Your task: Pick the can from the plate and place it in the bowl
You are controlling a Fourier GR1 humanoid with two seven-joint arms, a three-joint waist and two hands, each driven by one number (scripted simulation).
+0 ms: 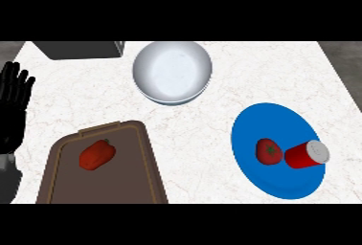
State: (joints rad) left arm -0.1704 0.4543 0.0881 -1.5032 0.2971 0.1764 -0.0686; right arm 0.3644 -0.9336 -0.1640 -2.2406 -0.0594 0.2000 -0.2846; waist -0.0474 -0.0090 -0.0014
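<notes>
Fingers point(16, 83) straight and spread on your left hand point(13, 115), resting at the table's point(84, 110) left edge. Your red can point(307, 154) stands upright on the blue plate point(272, 124), beside a tomato point(268, 151); the white bowl point(172, 72) sits well apart.

White marble bench point(212, 119) with faint grey-brown veining, filling most of the head view. Narrower at the far side, wider toward the near edge. Beyond the bench's far corners, at upper left and upper right, dull grey floor point(343, 57) with a mottled, stone-like look. At the far left of the bench top, a dark grey box-shaped object point(81, 49), cut off by the view's top edge; exact kind not clear. Even, soft light throughout, only faint shadows on the marble.
</notes>
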